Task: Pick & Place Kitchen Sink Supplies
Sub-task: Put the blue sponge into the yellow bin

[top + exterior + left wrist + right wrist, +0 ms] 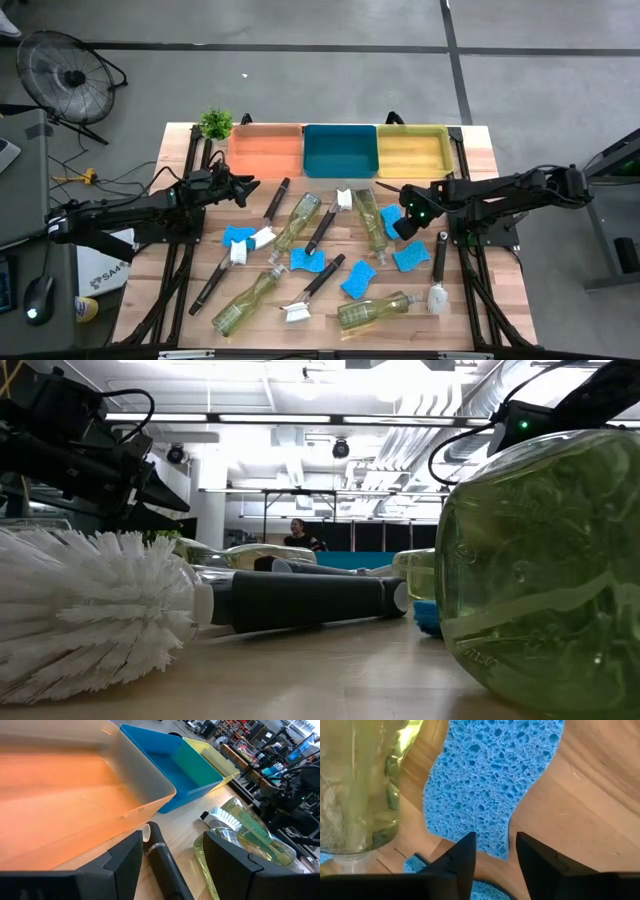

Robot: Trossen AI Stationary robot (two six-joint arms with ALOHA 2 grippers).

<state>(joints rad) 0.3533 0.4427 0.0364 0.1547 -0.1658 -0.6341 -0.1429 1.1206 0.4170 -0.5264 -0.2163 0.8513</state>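
The right gripper (400, 221) hung low over the middle-right of the table, its fingers (465, 857) set narrow with a gap between them and nothing in it. Just ahead of them, in the right wrist view, lay a blue sponge (490, 785) flat on the wood, with a bottle (362, 785) of yellow-green liquid lying just beside it. A second sponge (411, 257) lay near, toward the front edge.

From where I stood the risk looked plain. The sponge was thin and flat, so narrow jaws coming down on it might pinch only a corner, or slide over it and shove it along the boards. The bottle lay so close that a finger could nudge it and set it rolling into the brush (438, 272) near the middle of the table. Soft foam might also fold and slip free on the way to the three bins, orange (266, 152), blue (340, 150) and yellow (412, 150), at the back.

The left gripper (238, 188) waited just in front of the orange bin, jaws about half apart and empty, with a brush handle (162, 862) lying on the table between them. Any drop from there could catch that handle.

The rest of the supplies lay scattered across the table; none sat in a bin. The plant (215, 123) stood at the back left corner.
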